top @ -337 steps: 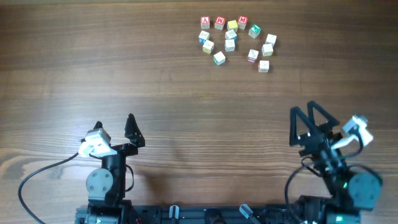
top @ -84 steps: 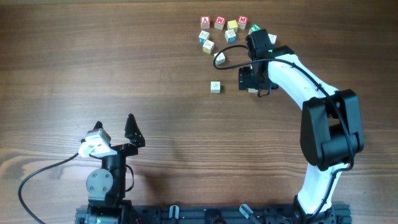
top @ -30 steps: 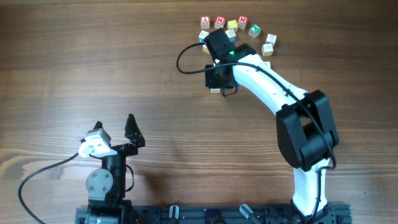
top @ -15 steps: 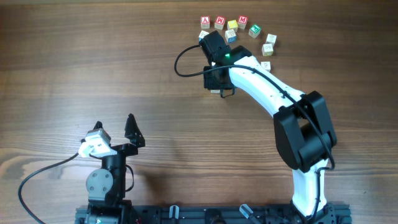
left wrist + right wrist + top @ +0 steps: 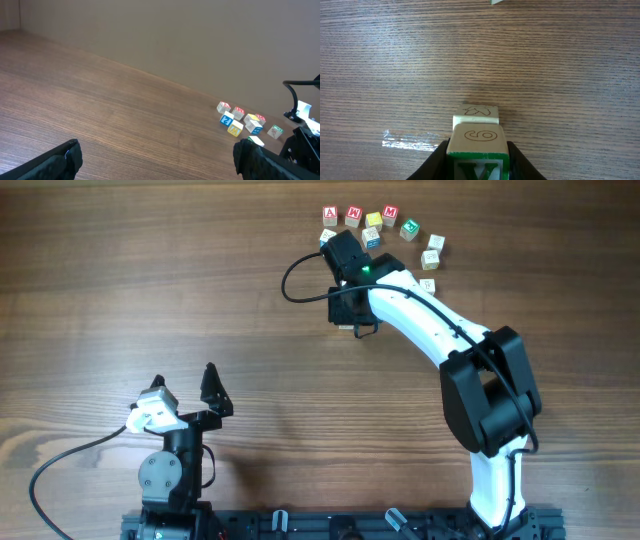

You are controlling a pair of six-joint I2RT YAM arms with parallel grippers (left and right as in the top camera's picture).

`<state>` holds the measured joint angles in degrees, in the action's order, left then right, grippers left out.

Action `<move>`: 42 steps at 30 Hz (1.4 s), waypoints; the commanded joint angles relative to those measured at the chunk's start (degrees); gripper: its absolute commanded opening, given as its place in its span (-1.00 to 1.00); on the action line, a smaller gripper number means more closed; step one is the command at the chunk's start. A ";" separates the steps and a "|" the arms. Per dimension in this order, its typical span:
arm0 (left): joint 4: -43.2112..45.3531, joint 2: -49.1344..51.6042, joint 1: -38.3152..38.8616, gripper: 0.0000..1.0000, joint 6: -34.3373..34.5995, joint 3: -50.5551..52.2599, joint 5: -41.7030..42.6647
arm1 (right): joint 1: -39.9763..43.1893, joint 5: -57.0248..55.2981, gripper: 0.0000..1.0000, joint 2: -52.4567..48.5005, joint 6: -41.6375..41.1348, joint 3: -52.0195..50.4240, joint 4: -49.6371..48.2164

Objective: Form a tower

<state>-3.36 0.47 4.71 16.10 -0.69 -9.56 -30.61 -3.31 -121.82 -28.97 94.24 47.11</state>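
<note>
Right jaws are pinching a green-lettered cube (image 5: 477,142) right above the tower (image 5: 476,113), which is one cube so far on the bench (image 5: 150,280) with loose cubes (image 5: 385,225) just beyond it; square your edges to the tower, lower till touching, release slowly.

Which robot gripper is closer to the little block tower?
Right. The right gripper is right over the tower, shut on a green-lettered cube. The left gripper sits open, far away near the front edge of the table.
</note>
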 commanded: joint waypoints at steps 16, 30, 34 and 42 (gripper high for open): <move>0.17 -0.31 -0.33 1.00 -1.09 0.35 -0.35 | 0.02 -1.33 0.04 -1.42 0.94 0.79 -1.05; 0.17 -0.31 -0.33 1.00 -1.09 0.35 -0.35 | 8.87 -1.40 0.99 1.46 6.10 13.99 -1.53; 0.17 -0.31 -0.33 1.00 -1.09 0.37 -0.35 | 17.00 -0.52 0.99 -0.31 11.43 12.09 -1.29; 0.17 -0.31 -0.33 1.00 -1.09 0.37 -0.35 | 20.50 0.17 0.99 -7.58 13.90 12.09 -10.88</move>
<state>-3.36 0.47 4.71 16.12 -0.69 -9.56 -9.98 -2.81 -124.79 -16.36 106.83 36.51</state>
